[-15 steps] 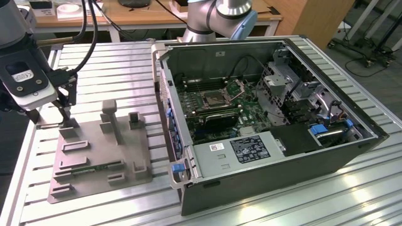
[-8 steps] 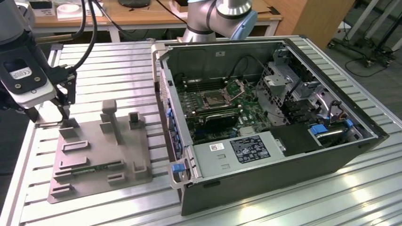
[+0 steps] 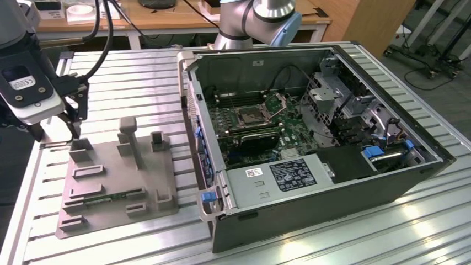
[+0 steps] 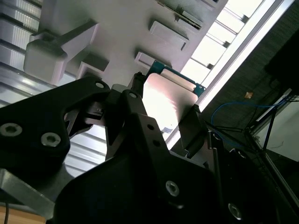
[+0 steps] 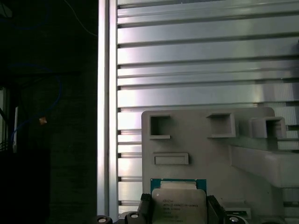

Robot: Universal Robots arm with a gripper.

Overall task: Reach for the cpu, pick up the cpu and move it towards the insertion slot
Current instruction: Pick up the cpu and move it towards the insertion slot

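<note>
Exterior view: gripper well above the corner of the grey fixture on that view's left, well apart from the socket inside the open computer case. Second wrist view: fingers drawn in against two opposite edges of the chip, apparently clamped on it, and raised off the fixture. First wrist view: chip flat, silvery face showing; probably light, stiff, smooth-faced and delicate underneath, so best held level by the bare edges, never by the face.
</note>
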